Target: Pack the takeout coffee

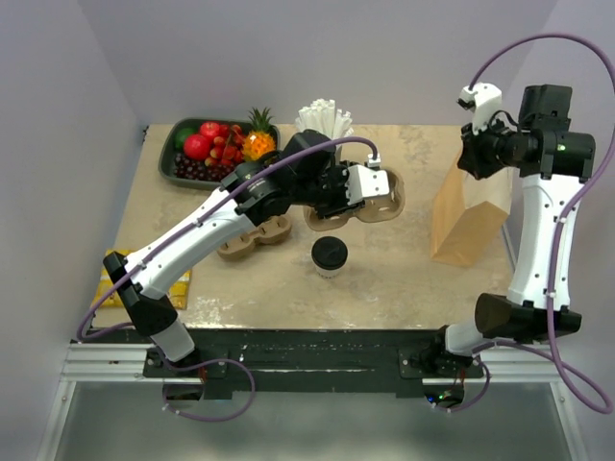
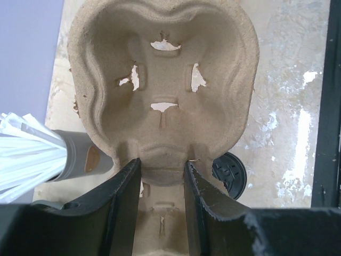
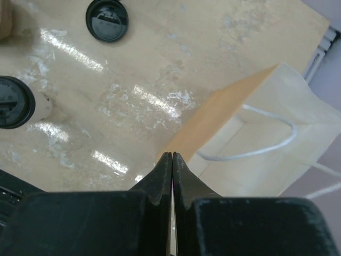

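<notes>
The takeout coffee [image 1: 329, 256], a small white cup with a black lid, stands on the table near the front middle; it also shows in the right wrist view as the coffee [image 3: 13, 101], and its lid [image 2: 230, 173] peeks out under the carrier in the left wrist view. My left gripper [image 1: 363, 192] is shut on the middle ridge of a brown pulp carrier [image 2: 162, 80], held above the table just behind the cup. My right gripper [image 3: 172, 156] is shut, empty, near the rim of the open brown paper bag [image 1: 471, 216] at the right.
A second pulp carrier [image 1: 255, 237] lies left of the cup. A grey cup of white straws [image 1: 324, 120] and a fruit tray [image 1: 183, 165] stand at the back. Another round black lid [image 3: 106, 20] shows farther in. A yellow item [image 1: 181, 283] lies at the front left.
</notes>
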You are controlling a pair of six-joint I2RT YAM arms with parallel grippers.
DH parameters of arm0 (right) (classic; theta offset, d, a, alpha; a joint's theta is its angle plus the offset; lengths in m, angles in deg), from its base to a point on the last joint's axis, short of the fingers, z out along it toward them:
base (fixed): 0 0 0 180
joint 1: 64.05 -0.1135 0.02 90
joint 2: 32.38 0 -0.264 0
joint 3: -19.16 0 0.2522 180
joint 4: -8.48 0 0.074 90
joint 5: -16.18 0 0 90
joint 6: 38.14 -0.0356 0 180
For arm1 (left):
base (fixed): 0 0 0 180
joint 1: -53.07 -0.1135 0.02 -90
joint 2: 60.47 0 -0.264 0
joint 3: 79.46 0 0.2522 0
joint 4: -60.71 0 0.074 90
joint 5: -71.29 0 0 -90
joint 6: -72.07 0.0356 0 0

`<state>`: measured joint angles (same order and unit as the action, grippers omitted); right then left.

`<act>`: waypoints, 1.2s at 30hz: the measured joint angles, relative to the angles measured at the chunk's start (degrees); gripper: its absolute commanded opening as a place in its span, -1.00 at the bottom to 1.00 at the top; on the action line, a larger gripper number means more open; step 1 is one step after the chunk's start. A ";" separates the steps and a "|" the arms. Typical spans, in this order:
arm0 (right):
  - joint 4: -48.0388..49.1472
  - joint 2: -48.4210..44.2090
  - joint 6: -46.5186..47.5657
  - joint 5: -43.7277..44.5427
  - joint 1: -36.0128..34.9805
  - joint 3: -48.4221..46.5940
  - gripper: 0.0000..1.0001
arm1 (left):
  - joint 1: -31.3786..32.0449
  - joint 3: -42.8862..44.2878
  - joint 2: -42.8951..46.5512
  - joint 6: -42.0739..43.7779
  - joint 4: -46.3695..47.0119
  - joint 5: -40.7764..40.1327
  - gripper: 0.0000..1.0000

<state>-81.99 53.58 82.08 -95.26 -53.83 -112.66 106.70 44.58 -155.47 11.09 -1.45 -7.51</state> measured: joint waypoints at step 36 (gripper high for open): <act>10.29 1.46 -19.30 16.13 8.94 3.50 -0.57 | 0.00 -7.65 3.98 0.28 5.88 -3.56 -0.68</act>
<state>-71.69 55.04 62.78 -79.12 -44.89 -109.17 106.70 36.93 -151.50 11.37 4.43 -11.07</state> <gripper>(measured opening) 0.368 0.400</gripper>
